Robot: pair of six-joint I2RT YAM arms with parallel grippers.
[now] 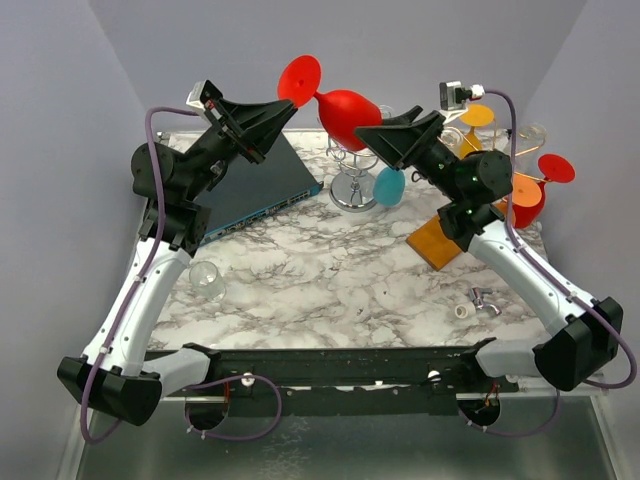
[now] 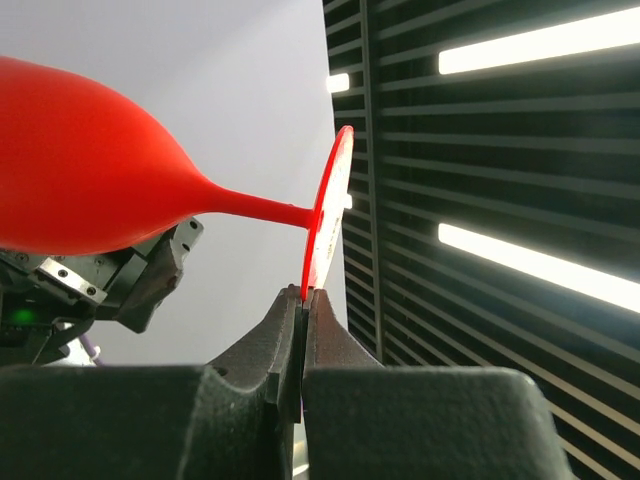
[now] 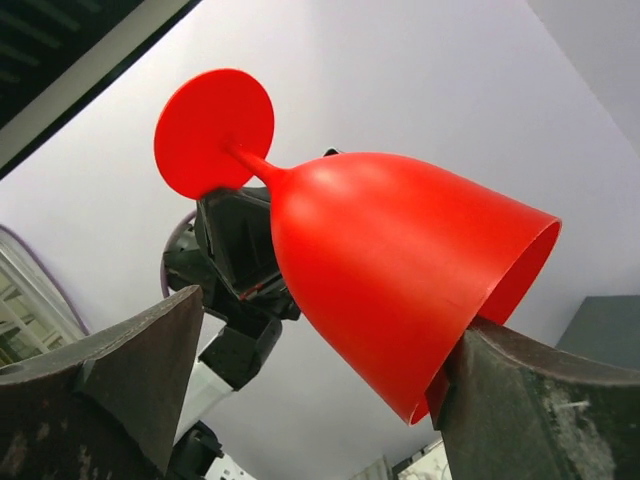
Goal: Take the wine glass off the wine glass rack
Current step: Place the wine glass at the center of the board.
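A red wine glass [image 1: 345, 112] lies on its side in the air above the chrome wine glass rack [image 1: 352, 190], clear of it. My left gripper [image 1: 283, 104] is shut on the edge of its round foot [image 2: 328, 205], pinching the thin disc between the fingertips [image 2: 305, 293]. My right gripper [image 1: 378, 136] is open around the bowl [image 3: 400, 270]. Its right finger [image 3: 520, 390] touches the rim, while its left finger [image 3: 130, 370] stands apart from the bowl. A teal glass [image 1: 388, 186] still hangs on the rack.
A blue box with ports [image 1: 265, 190] leans at the back left. A clear tumbler [image 1: 208, 280] stands at the front left. An orange block [image 1: 440, 240], small metal parts [image 1: 480, 300] and more orange and red glasses [image 1: 535, 190] sit on the right.
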